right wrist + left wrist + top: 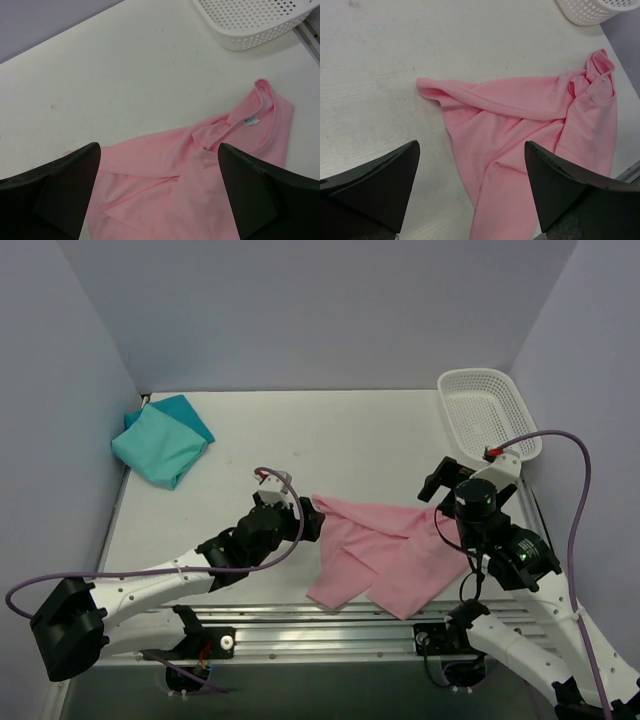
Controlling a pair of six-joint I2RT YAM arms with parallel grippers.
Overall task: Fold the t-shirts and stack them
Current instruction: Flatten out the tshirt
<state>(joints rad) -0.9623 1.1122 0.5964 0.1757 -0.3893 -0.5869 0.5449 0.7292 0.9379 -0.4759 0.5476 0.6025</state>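
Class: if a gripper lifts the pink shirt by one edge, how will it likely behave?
Probably floppy: the pink shirt lies in soft folds, so it should drape rather than hold shape. Likely light, being thin cloth. Pushed, it would probably bunch, not slide whole.

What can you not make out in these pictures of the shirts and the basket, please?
Pink t-shirt: top view, right edge behind the right arm; left wrist view, lower end cut off by the bottom edge.
Its neck label: right wrist view, too small to read.
Teal t-shirt: outside both wrist views.
Basket: both wrist views cut it at the top edge.
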